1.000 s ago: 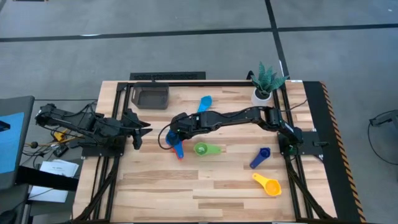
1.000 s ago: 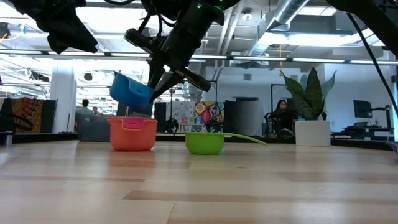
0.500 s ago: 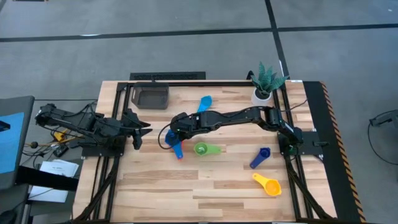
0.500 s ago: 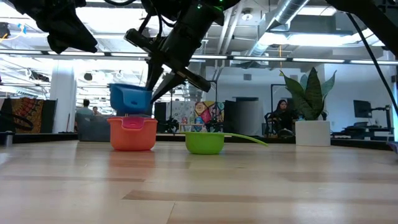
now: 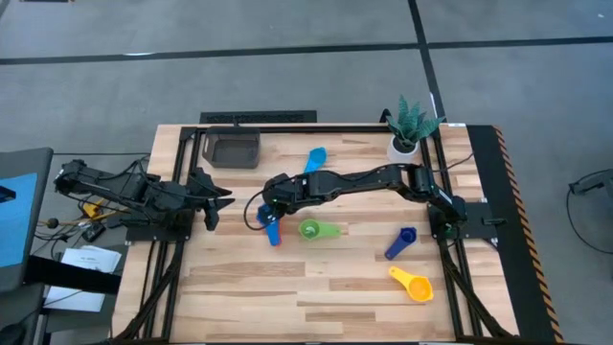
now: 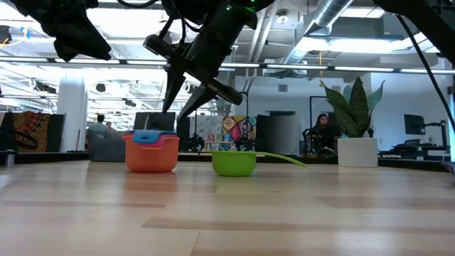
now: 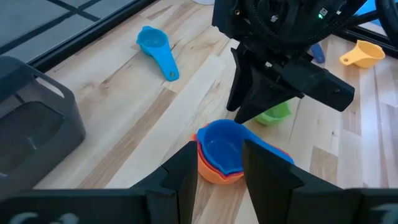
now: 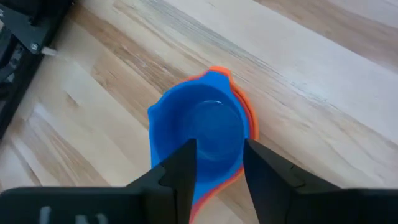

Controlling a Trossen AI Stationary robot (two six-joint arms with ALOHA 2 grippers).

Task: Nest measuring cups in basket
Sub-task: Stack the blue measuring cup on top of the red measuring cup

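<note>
Blue measuring cup [image 8: 199, 140] seated inside the orange cup [image 6: 151, 155], with a sliver of red showing between them in the low view; stack standing on the table [image 5: 316, 278] left of centre, just beside the green cup [image 5: 311, 229], well apart from the basket [image 5: 233, 150] at the far left corner. Light blue cup [image 5: 315, 159] lying near the basket, dark blue cup [image 5: 401, 241] and yellow cup [image 5: 412, 284] over on the right side. Step in hand, as judged: letting go of the blue cup after dropping it into the stack. To do it well: open fully before lifting, rise straight up so neither finger catches the rim or drags the stack, check that the cup sits level and that handles line up, then go for the next cup. Risk of tipping the light stack if a finger brushes it. Right gripper [image 6: 186, 98] hanging directly above the stack, jaws parted a moderate way, empty, clear of the blue cup with a gap below the fingertips. Left gripper [image 5: 216, 202] waiting at the table's left edge, pointed toward the stack, jaws partly open and holding nothing.
</note>
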